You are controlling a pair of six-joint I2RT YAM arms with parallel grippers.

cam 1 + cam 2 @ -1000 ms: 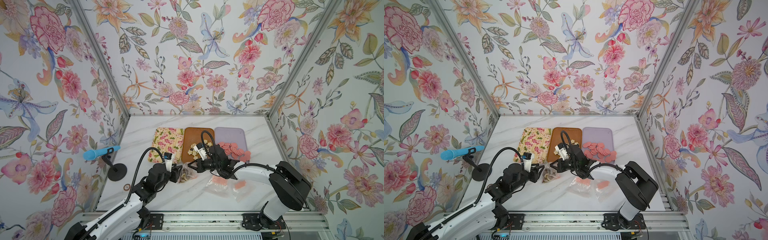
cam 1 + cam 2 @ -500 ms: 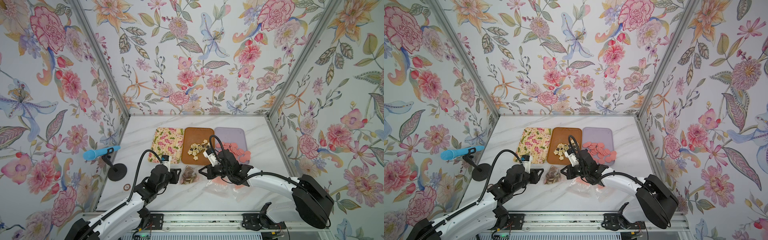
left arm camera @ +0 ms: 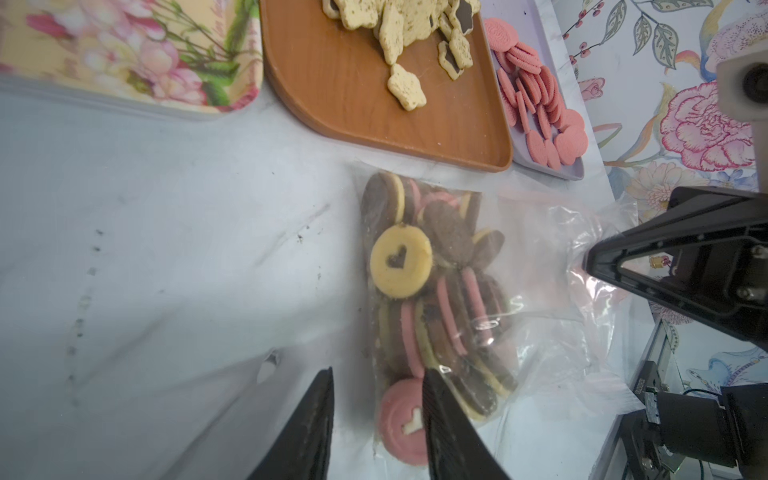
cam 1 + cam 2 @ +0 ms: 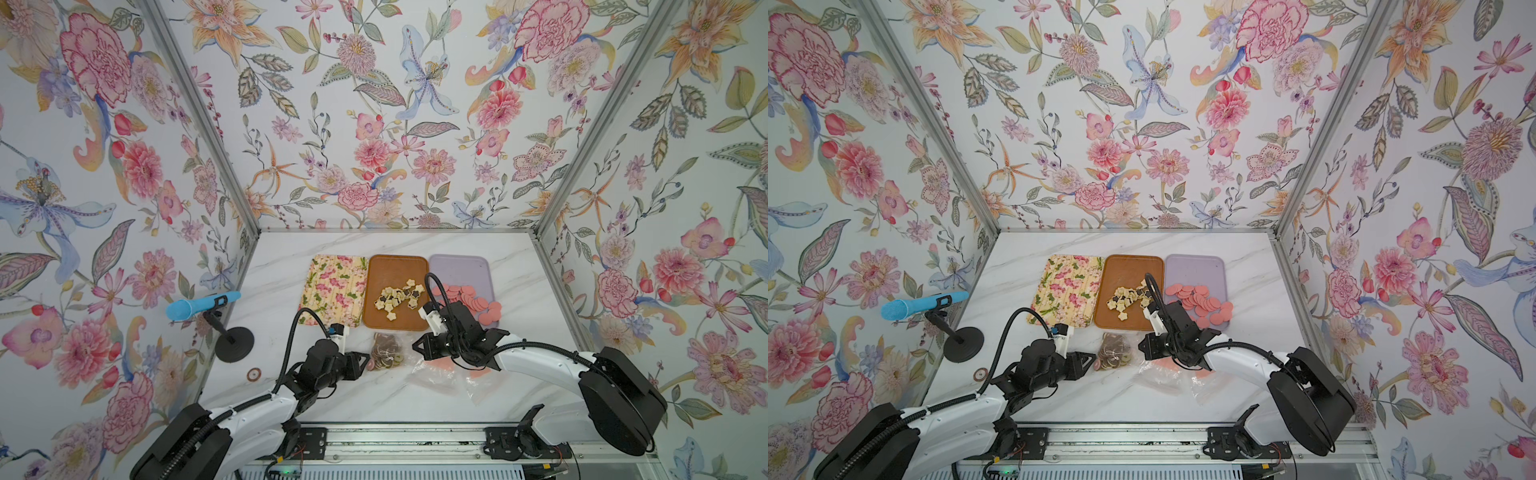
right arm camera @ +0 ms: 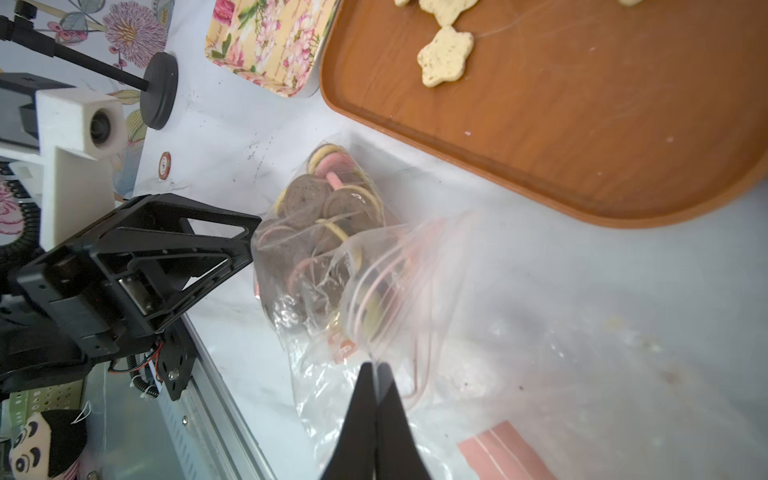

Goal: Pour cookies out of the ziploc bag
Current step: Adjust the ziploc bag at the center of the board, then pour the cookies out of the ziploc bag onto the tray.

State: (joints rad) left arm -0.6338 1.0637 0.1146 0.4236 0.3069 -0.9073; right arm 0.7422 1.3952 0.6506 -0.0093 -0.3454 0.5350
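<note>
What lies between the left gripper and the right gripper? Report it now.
The ziploc bag of cookies fills that gap, from left gripper to right gripper, shown in both top views.

The left arm (image 4: 253,411) and right arm (image 4: 540,365) have white links, black joint housings (image 4: 320,361) and black base drums (image 4: 619,399). A ribbed black cable (image 4: 291,340) loops to a white camera block (image 4: 338,332) at each wrist. The left gripper (image 4: 368,360) and right gripper (image 4: 414,345) are black, with triangular open-frame fingers (image 3: 602,264) and silver screws (image 3: 754,250).

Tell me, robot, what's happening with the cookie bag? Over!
Right gripper shut on ziploc bag. Left gripper open at its other end. Cookies still inside, bag lying on table. Loose clear bag beside it, under right arm.
</note>
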